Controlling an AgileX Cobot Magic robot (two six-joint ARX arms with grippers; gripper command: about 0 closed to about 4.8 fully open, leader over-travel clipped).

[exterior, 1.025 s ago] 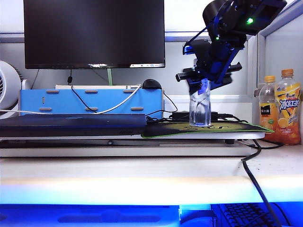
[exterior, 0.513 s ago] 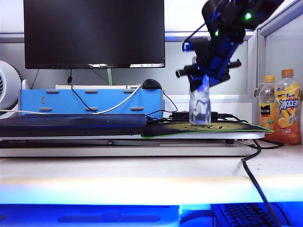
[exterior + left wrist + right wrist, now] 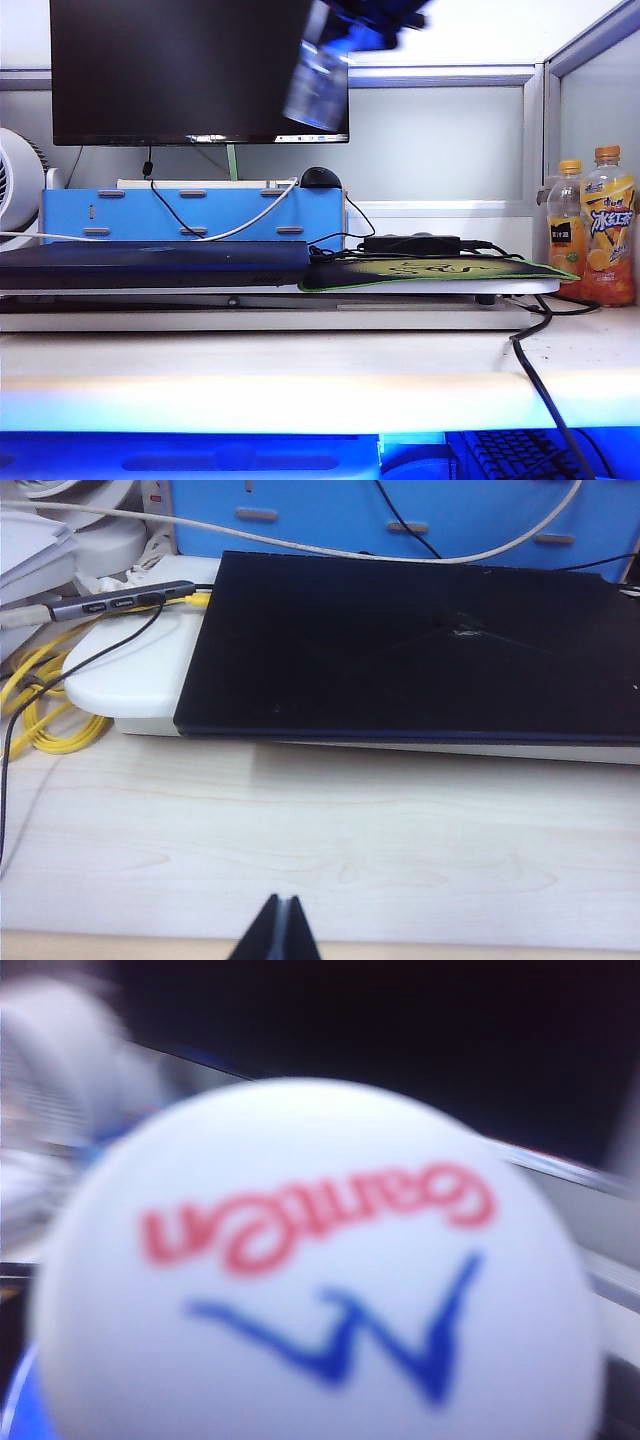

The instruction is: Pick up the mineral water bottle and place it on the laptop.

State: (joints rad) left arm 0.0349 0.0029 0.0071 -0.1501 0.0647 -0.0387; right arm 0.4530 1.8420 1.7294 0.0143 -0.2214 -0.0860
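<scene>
Clear plastic, blurred: we see the water bottle (image 3: 316,68) tilted in mid-air at the top of the exterior view, in front of the black monitor (image 3: 180,70) and above the right end of the laptop (image 3: 155,264), touching nothing below. Our right claw (image 3: 375,15) grasps it from above, a dark blue smear at the frame's edge; its wrist camera is filled by the white cap (image 3: 320,1270) with red "Ganten" lettering. Our left claw (image 3: 279,932) sits low over the wooden desk (image 3: 320,830), tips pressed together, clenched on nothing, near the laptop's front edge. Two orange drink bottles (image 3: 595,225) stand far right.
</scene>
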